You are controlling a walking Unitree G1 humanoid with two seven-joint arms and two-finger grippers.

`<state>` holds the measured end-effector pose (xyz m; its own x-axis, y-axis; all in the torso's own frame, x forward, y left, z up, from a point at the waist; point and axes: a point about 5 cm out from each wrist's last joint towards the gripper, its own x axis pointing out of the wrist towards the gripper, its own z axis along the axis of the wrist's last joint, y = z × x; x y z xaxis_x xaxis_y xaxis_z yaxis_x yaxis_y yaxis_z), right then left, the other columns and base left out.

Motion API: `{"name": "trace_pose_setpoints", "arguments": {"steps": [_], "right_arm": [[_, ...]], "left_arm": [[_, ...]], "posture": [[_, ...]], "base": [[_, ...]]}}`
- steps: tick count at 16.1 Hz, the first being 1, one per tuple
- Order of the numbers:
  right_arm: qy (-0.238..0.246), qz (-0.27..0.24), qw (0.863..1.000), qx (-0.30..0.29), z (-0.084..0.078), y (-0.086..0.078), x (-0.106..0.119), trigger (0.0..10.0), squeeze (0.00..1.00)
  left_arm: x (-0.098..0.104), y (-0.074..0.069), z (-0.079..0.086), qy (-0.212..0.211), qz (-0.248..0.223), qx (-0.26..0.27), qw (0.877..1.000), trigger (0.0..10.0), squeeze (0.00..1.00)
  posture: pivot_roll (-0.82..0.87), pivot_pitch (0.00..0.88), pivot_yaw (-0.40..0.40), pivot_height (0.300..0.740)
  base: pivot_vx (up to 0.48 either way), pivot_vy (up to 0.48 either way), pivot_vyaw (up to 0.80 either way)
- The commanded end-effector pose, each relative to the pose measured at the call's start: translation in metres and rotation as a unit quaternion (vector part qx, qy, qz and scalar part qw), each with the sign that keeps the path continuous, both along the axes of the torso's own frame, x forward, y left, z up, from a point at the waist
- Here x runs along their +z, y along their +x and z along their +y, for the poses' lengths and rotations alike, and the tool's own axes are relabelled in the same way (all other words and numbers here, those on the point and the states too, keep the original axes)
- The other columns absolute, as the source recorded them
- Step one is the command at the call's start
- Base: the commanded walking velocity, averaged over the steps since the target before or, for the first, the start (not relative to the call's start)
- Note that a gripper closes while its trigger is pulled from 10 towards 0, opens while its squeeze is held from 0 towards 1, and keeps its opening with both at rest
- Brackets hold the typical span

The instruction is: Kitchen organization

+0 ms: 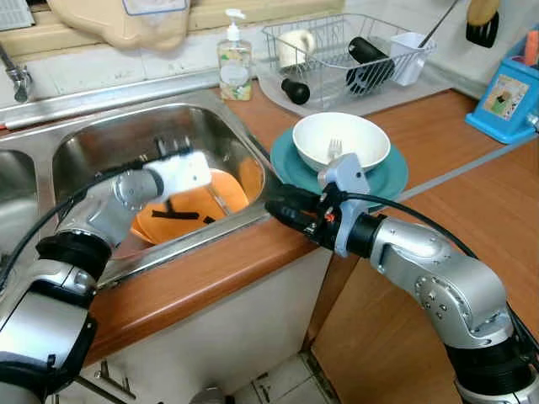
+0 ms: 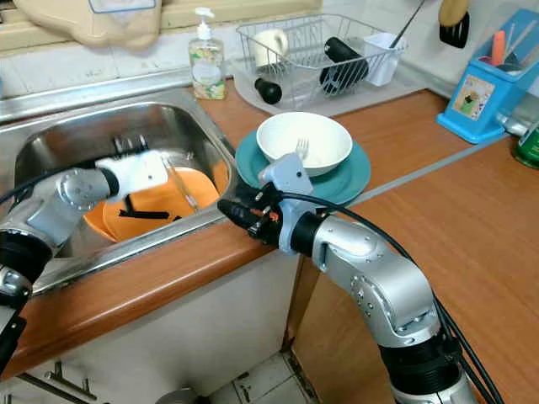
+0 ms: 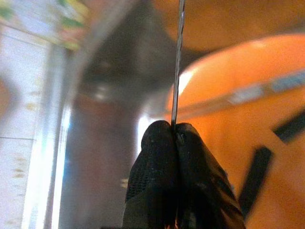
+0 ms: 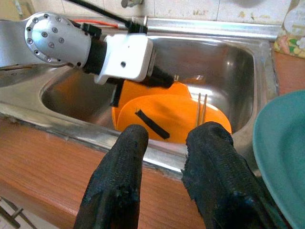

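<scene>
Utensil (image 3: 179,62) pinched in left gripper (image 3: 174,138) over sink (image 1: 101,135), probably headed for rack (image 1: 337,50); right gripper (image 4: 167,157) empty, fingers spread, waiting by rim.

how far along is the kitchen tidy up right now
Not done yet: some items already sit in the drying rack. In hand: the left gripper is shut on a thin metal utensil over the orange plates in the sink. Left: those plates, plus the white bowl with a fork on the teal plate. The right gripper waits open.
</scene>
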<state>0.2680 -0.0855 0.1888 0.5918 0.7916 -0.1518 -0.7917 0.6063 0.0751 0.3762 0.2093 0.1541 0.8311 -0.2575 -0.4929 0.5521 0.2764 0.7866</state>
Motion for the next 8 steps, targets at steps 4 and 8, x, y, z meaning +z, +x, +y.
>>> {"name": "trace_pose_setpoints", "arguments": {"steps": [4, 8], "right_arm": [[-0.026, 0.007, 1.000, -0.003, -0.001, -0.004, -0.005, 10.0, 0.00], [-0.027, 0.006, 0.999, -0.020, -0.003, 0.000, -0.005, 10.0, 0.00]], "left_arm": [[-0.018, -0.002, 0.005, 0.016, 0.102, 0.003, 0.995, 10.0, 1.00], [-0.026, -0.005, 0.006, 0.016, 0.122, 0.001, 0.992, 10.0, 1.00]], "posture": [[-0.03, 0.000, 0.036, 0.740], [-0.03, 0.000, 0.034, 0.740]], "base": [[0.000, 0.000, 0.00], [0.000, 0.000, 0.00]]}}
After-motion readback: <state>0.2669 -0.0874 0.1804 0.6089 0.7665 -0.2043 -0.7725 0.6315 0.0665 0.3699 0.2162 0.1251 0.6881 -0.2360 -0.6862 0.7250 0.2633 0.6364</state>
